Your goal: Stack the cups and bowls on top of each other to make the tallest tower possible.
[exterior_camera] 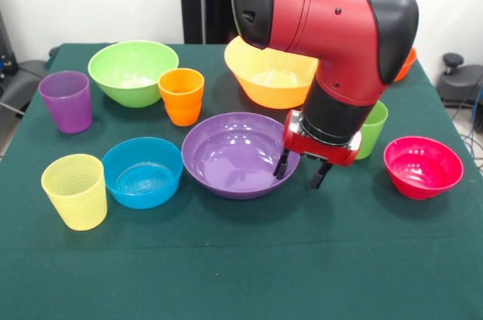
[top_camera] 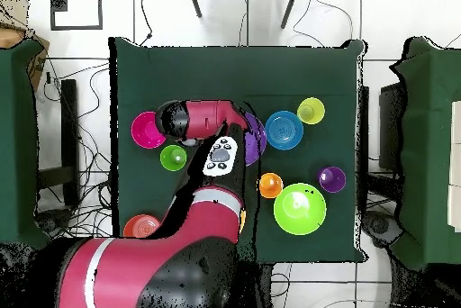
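My gripper (exterior_camera: 300, 173) is open, low at the right rim of the wide purple bowl (exterior_camera: 235, 155); one finger (exterior_camera: 281, 165) stands inside the rim and the other outside. The large orange-yellow bowl (exterior_camera: 270, 75) stands behind it, partly hidden by my arm. The light green bowl (exterior_camera: 133, 71), blue bowl (exterior_camera: 143, 171), pink-red bowl (exterior_camera: 423, 167) and orange-red bowl (exterior_camera: 407, 63) each stand alone. So do the purple cup (exterior_camera: 66, 101), orange cup (exterior_camera: 181, 96), pale yellow cup (exterior_camera: 75, 190) and green cup (exterior_camera: 372, 127). Nothing is stacked. In the overhead view my arm (top_camera: 203, 120) covers the gripper and most of the purple bowl (top_camera: 255, 136).
The green tablecloth (exterior_camera: 241, 260) has open room along its front edge. The green cup stands close behind my wrist, and the pink-red bowl is just to the right of it. Black stands and cables surround the table (top_camera: 180, 70) in the overhead view.
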Motion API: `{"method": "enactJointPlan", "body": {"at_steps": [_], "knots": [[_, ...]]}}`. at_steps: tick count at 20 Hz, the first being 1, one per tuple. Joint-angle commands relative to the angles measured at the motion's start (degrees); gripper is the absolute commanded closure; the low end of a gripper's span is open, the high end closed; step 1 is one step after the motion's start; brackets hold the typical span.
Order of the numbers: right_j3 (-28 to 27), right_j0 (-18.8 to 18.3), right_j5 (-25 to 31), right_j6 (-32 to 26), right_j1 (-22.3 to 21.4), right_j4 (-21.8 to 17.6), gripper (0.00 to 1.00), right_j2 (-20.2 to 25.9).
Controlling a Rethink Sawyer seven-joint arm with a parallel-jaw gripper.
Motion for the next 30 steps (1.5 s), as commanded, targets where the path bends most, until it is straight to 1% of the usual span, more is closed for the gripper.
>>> {"method": "enactJointPlan", "body": {"at_steps": [1, 12, 13, 30], "knots": [[3.8, -0.9, -4.1, 2.6, 3.1, -1.0, 0.00, 7.9], [4.6, -2.0, -5.8, 2.1, 3.5, -0.9, 0.00, 9.2], [4.7, -2.2, -5.6, 1.7, 3.4, -1.1, 1.00, 9.4], [4.2, -1.8, -4.3, 1.5, 3.5, -1.5, 1.00, 9.2]]}}
